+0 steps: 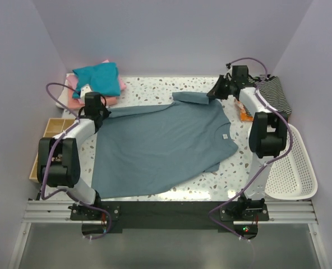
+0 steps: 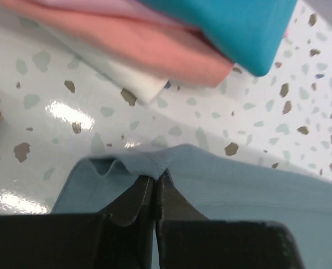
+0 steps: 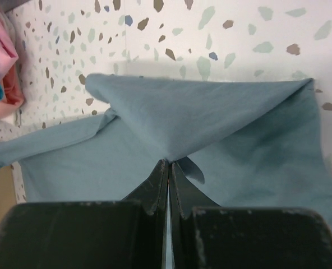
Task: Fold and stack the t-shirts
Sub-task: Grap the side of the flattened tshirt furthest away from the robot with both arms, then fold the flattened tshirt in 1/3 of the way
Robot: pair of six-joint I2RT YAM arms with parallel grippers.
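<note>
The slate-blue t-shirt (image 1: 160,147) lies spread across the table, its small white neck label (image 1: 224,136) at the right. My left gripper (image 1: 100,114) is shut on the shirt's far-left hem corner (image 2: 149,163). My right gripper (image 1: 213,95) is shut on the far sleeve (image 3: 188,120), which is lifted and folded over. A stack of folded shirts sits at the far left: teal (image 1: 98,77) on top, pink (image 1: 76,100) below, white (image 2: 133,81) at the bottom.
A white mesh basket (image 1: 292,168) sits at the right. A striped cloth (image 1: 275,92) and an orange object (image 1: 245,115) lie at the far right. A wooden divided box (image 1: 48,134) stands at the left edge.
</note>
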